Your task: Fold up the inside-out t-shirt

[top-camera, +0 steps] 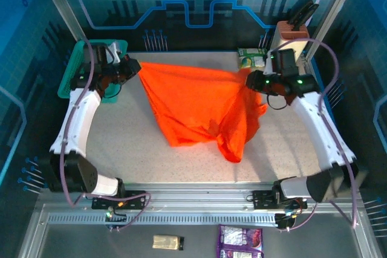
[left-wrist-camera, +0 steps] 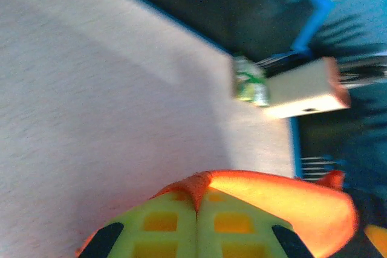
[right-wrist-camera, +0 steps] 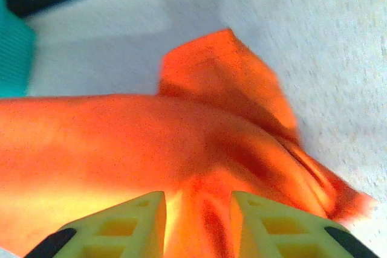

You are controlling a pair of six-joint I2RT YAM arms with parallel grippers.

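Orange-red short-sleeved t-shirt (top-camera: 199, 104) of thin cloth stretches from my left gripper (left-wrist-camera: 196, 206), clamped on its edge, to my right gripper (right-wrist-camera: 198, 203), jaws apart.

The t-shirt (top-camera: 193, 107) spans the middle, basket (top-camera: 66, 86) and packet (top-camera: 250, 58) crowd far corners; near table (top-camera: 121, 146) lies bare.

One t-shirt (top-camera: 193, 104), one basket (top-camera: 68, 80), one green packet (top-camera: 251, 58).

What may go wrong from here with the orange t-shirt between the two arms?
The right gripper has its fingers apart around the cloth, so that corner of the t-shirt may drop, leaving the shut left gripper holding alone.
The lower part lies bunched, so a fold may trap creases.
The green packet nearby might get swept.
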